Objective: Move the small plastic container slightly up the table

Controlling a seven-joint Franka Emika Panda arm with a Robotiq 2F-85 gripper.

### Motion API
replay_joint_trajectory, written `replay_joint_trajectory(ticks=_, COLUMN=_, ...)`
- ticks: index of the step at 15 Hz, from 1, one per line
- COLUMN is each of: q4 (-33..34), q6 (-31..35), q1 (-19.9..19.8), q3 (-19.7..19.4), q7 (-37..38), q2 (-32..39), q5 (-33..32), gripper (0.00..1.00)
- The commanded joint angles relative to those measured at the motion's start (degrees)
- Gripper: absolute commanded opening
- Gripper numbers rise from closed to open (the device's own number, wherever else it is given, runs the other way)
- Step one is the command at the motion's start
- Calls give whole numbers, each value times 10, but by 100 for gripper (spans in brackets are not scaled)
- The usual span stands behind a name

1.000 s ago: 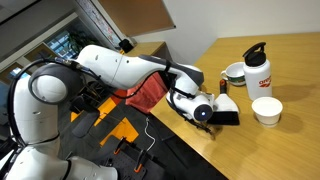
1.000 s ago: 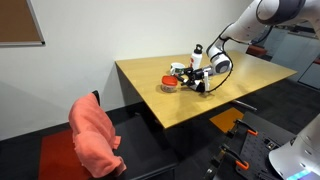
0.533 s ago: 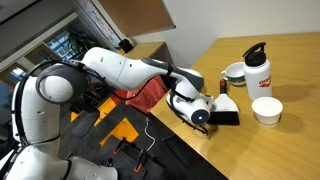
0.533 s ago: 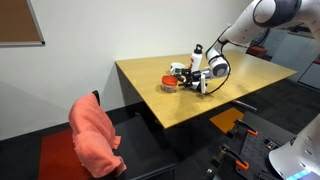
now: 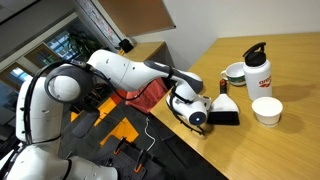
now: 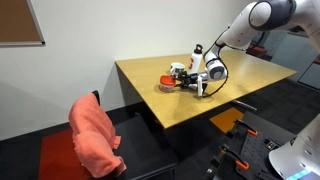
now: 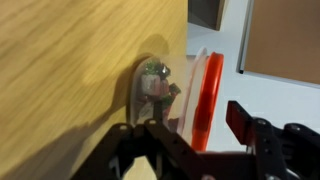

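Observation:
The small plastic container [image 7: 198,95] is a low clear tub with an orange-red top, standing on the tan wooden table [image 7: 70,70]. In the wrist view it lies between my two black fingers. My gripper [image 7: 192,125] is open around it, with a gap between one finger and the orange-red rim. In an exterior view the container [image 6: 170,82] sits near the table's middle with the gripper [image 6: 190,81] right beside it. In an exterior view my gripper [image 5: 222,114] hangs low over the table [image 5: 295,140] and hides the container.
A white bottle [image 5: 258,68] with a red label, a white bowl [image 5: 235,72] and a white round cup [image 5: 266,110] stand close beyond the gripper. The cup stands just behind the container. A chair with a pink cloth [image 6: 95,135] is at the table's side.
The gripper has edged a little lower and closer around the container. The container has shifted slightly, but the bottle, bowl and cup have not moved.

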Motion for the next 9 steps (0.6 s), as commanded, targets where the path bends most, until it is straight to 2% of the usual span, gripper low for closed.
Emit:
replay_joint_trajectory(ticks=1, q4=8, q6=-11, q1=11, q3=-10, q7=-5, q2=4, q5=13, gripper=36)
replay_joint_trajectory(ticks=4, q4=7, q6=-9, q1=14, q3=-11, q7=-6, q2=0, q5=12, gripper=12)
replay_joint_trajectory(ticks=6, q4=10, q6=-4, q1=19, q3=-11, q7=-5, q2=-1, q5=11, gripper=1)
replay_joint_trajectory(ticks=9, q4=18, q6=8, q1=28, q3=-10, q7=-4, q2=-3, q5=15, gripper=5)
